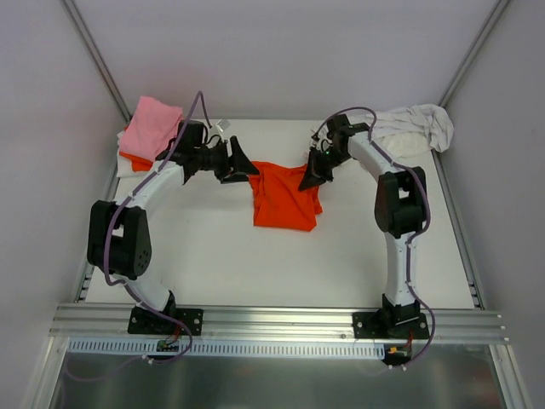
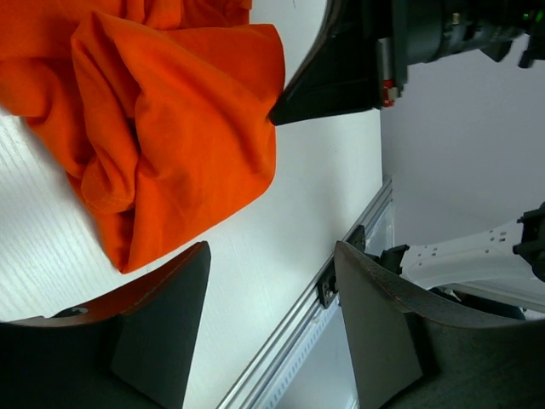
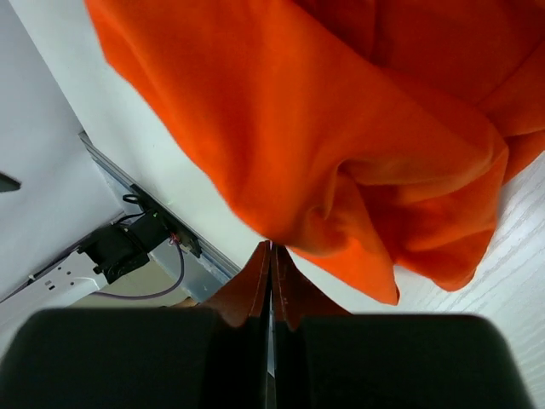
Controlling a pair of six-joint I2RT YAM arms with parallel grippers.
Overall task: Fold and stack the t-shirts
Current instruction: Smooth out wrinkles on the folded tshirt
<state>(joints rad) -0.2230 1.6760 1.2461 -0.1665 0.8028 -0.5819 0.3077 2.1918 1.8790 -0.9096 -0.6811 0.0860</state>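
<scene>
The orange shirt (image 1: 285,198) lies crumpled and bunched in the middle of the table (image 1: 213,256), toward the far side, between the two grippers; its folds are loose and uneven, and its lower edge sits flat on the white surface. The right gripper (image 1: 308,179) is at the shirt's upper right edge, its fingers (image 3: 255,281) pressed fully together. From the right wrist the orange cloth hangs right at the closed tips, but I cannot tell whether any fold is caught between them. The left gripper (image 1: 247,169) is at the shirt's upper left edge with its jaws apart. From the left wrist only bare table shows in the gap, and the shirt's nearest fold ends just beside one finger (image 2: 162,324). It holds nothing. In the far left corner a pink shirt (image 1: 157,123) lies on top of a second orange shirt (image 1: 132,159), folded into a small pile. In the far right corner a white shirt (image 1: 417,126) lies in a loose heap behind the right arm, well apart from the orange shirt.
</scene>
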